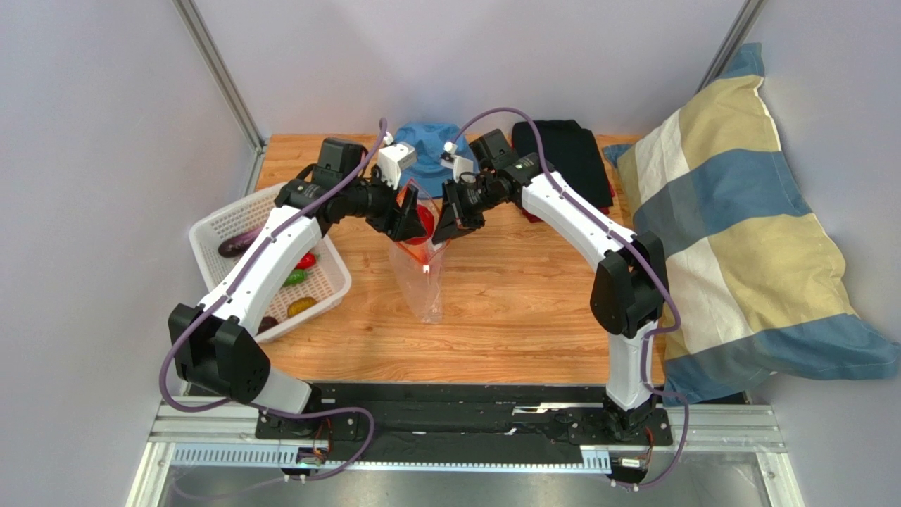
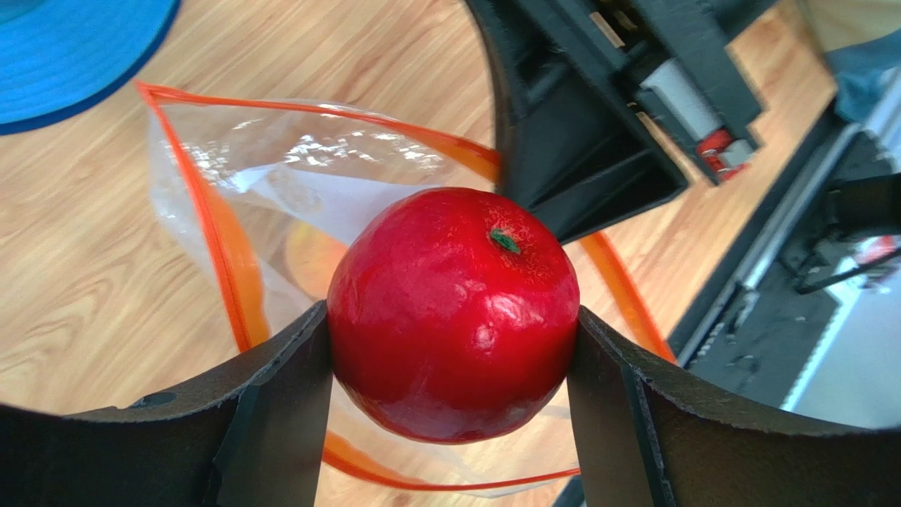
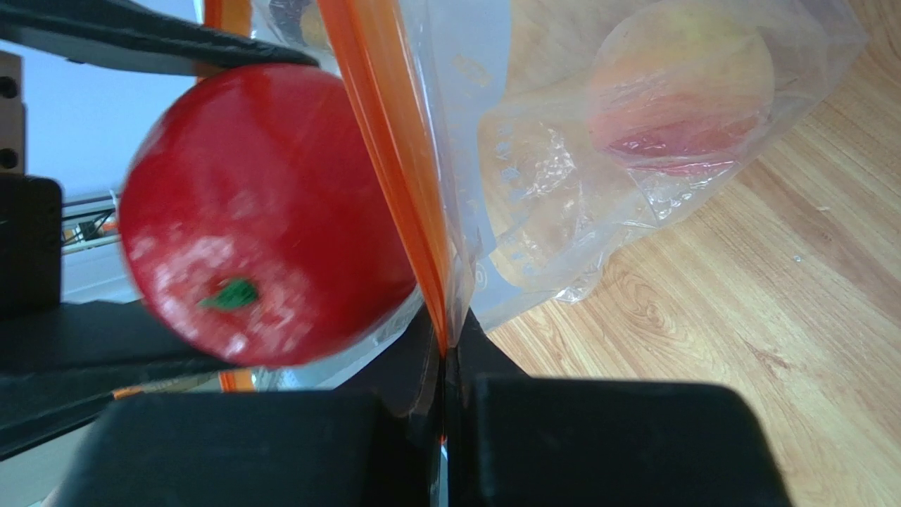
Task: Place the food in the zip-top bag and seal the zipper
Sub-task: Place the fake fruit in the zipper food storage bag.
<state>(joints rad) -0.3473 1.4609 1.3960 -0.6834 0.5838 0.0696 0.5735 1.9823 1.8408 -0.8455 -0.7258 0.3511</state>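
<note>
My left gripper (image 2: 453, 370) is opening to release the red apple (image 2: 455, 312) right over the open mouth of the clear zip-top bag (image 2: 286, 180). The apple also shows in the right wrist view (image 3: 259, 211) and the top view (image 1: 423, 222). My right gripper (image 3: 446, 349) is shut on the bag's orange-red zipper edge (image 3: 386, 137) and holds the mouth up. A peach (image 3: 677, 90) lies inside the bag (image 3: 592, 211). The bag (image 1: 421, 280) hangs down toward the table in the top view. The slider is not visible.
A white mesh basket (image 1: 217, 227) at the left holds a dark purple piece (image 1: 237, 244), a red chili (image 1: 307, 260), a green chili (image 1: 295, 278) and a yellow piece (image 1: 301, 306). A blue cap (image 1: 428, 148) and black cloth (image 1: 571, 153) lie at the back. A striped pillow (image 1: 740, 222) is at the right.
</note>
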